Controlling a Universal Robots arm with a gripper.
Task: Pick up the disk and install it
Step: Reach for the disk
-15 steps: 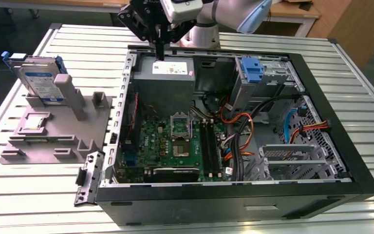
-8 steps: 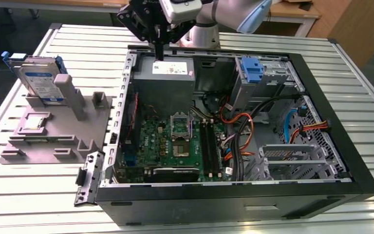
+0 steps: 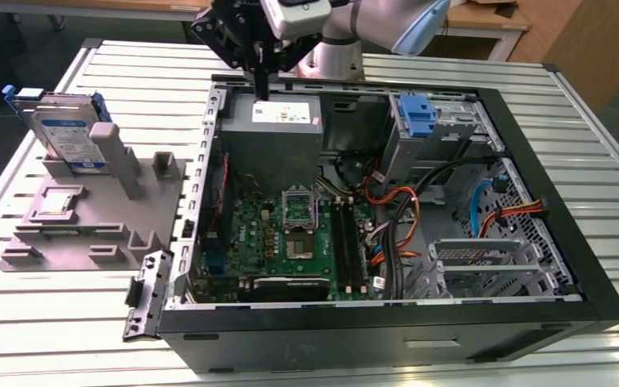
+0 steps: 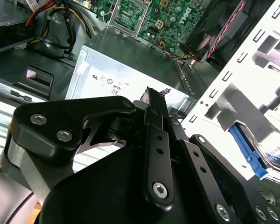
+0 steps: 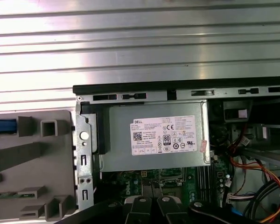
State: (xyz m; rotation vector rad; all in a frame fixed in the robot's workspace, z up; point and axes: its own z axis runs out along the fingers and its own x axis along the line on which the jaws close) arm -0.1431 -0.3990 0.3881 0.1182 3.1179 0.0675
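Note:
The disk (image 3: 68, 133) stands upright in a grey fixture (image 3: 89, 230) on the table, at the exterior view's left of the open computer case (image 3: 396, 326). It is silver-grey with a white-and-blue label and blue rails. My gripper (image 3: 260, 87) hangs over the back of the case, its fingers pressed together and pointing down just above the grey power-supply box (image 3: 284, 114). It holds nothing. In the second wrist view the fingers (image 4: 155, 105) (image 5: 151, 205) sit shut over that box (image 5: 156, 137). The disk lies well off to the exterior view's left of the gripper.
A blue plastic bracket (image 3: 417, 113) sits in the drive bay at the case's back right. A metal drive cage (image 3: 482, 258) lies at the front right beside orange and black cables (image 3: 396, 218). The motherboard (image 3: 288, 234) lies on the left part of the case floor. The table top (image 3: 62, 339) is slatted metal.

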